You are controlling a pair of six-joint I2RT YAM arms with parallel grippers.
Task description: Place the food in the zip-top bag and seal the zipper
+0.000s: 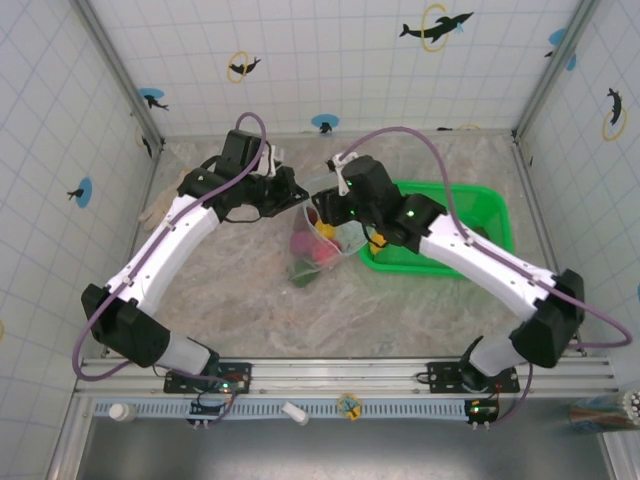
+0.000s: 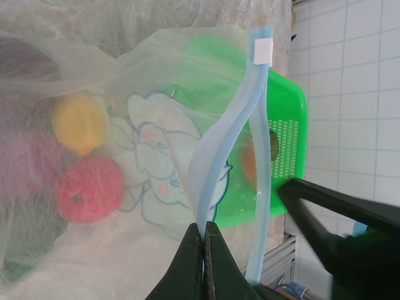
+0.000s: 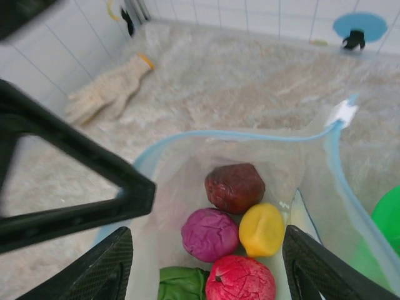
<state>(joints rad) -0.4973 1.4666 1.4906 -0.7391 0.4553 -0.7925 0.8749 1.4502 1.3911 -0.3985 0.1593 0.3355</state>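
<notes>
5 small plastic toy foods lie at the bottom of the clear floppy zip-top bag, which is held up by its rim over the middle of the marbled table. They are a maroon piece, a purple piece, a yellow piece, a red piece and a green piece.

My left gripper is clamped, fingers tight together, on 1 lip of the thin pale-blue zipper strip. I read that pinch as the reason the mouth stands lifted and gaping, since the film would slump flat without it. The other lip bows away, so the seal is not yet made.

My right gripper hovers over the mouth with its fingers apart and nothing between them, looking down at a slant on the load.

The green rectangular mesh basket sits by the table's right edge, just beside the bag. 1 orange shape shows through the film against the basket. I judge it a piece not yet bagged, though I can't be sure. A white fabric glove lies near the far-left corner, out of the way.

If nothing is left to load, the 2 lips need pressing together from the pinched end.
</notes>
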